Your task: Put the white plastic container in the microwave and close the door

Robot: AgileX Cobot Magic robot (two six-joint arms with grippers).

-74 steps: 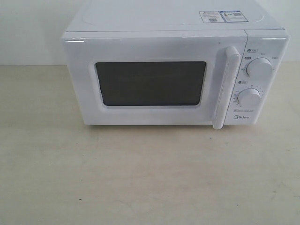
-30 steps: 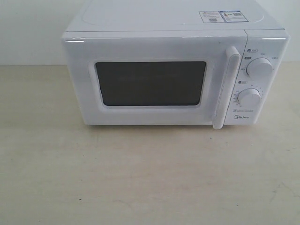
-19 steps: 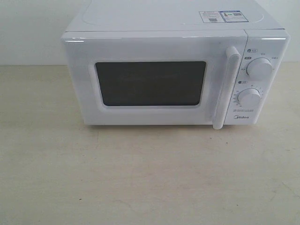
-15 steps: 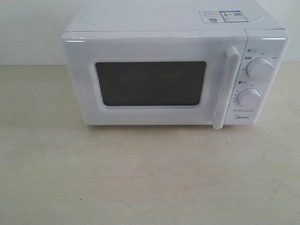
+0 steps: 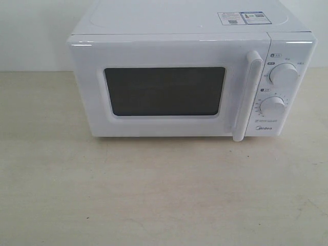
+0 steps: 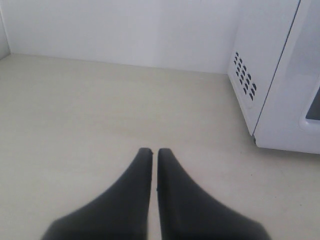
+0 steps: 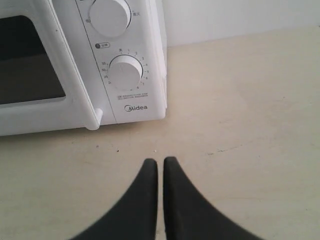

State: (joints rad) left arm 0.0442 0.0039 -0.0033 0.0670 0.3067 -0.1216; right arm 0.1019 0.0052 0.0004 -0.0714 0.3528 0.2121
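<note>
Here the left jaws hover beside the microwave (image 6: 272,65), the right jaws before its dials (image 7: 125,72). Both pairs are closed, empty.

Your left tool (image 6: 154,152): tips nearly touching, low over the desk (image 6: 75,110). Microwave (image 6: 272,60) at approx. 2 o'clock from it, w/ side vents (image 6: 244,81) showing.
</note>
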